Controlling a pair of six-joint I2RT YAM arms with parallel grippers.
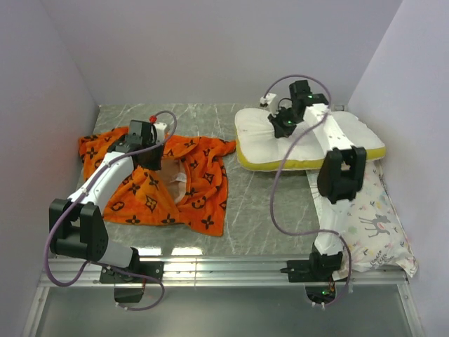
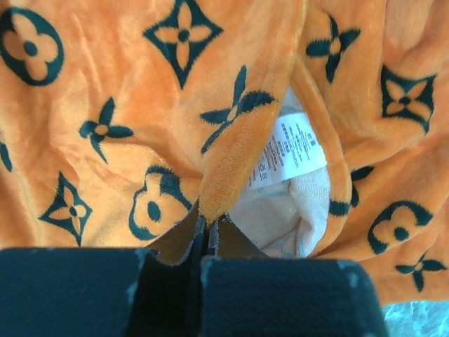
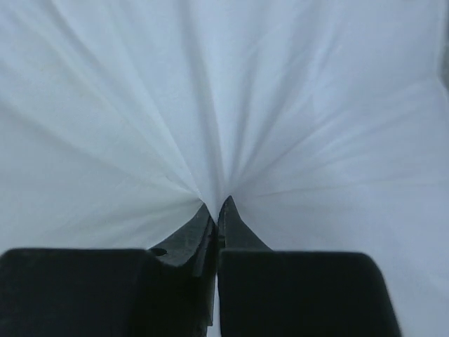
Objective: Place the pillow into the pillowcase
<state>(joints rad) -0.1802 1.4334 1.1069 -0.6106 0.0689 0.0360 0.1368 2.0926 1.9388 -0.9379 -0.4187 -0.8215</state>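
The orange pillowcase (image 1: pixel 154 184) with black marks lies crumpled at the left of the table. Its opening shows a pale lining and a white label (image 2: pixel 291 151). My left gripper (image 2: pixel 208 219) is shut on a fold of its orange edge beside the opening (image 1: pixel 151 151). The white pillow (image 1: pixel 309 140) with a yellow band along its front edge lies at the back right. My right gripper (image 3: pixel 216 205) is shut on a pinch of its white fabric, with creases fanning out from the tips, at the pillow's left part (image 1: pixel 283 128).
A white cover printed with deer and plants (image 1: pixel 372 225) lies at the right front, partly under the right arm. Grey walls close in the table on the left, back and right. A metal rail (image 1: pixel 224 270) runs along the near edge.
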